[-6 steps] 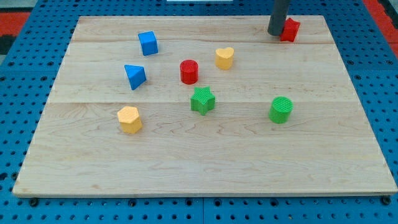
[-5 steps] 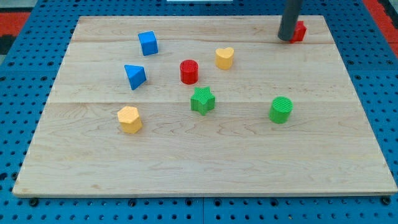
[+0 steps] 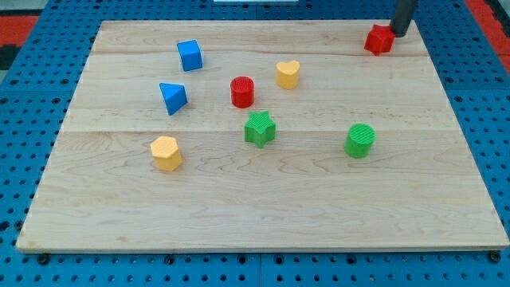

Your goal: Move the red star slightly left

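Note:
The red star [image 3: 378,39] lies near the top right corner of the wooden board [image 3: 263,207]. My tip [image 3: 398,33] stands just to the star's right, touching or nearly touching its right side. The rod rises out of the view's top edge.
A blue cube [image 3: 190,55] and a blue triangular block [image 3: 172,97] lie at the upper left. A red cylinder [image 3: 242,92], a yellow heart [image 3: 288,74] and a green star [image 3: 260,128] sit mid-board. A green cylinder [image 3: 360,140] is at the right, a yellow hexagon [image 3: 166,153] at the lower left.
My tip has moved from the red star's left, across it, to its right side. The star has shifted slightly. The other blocks have not moved.

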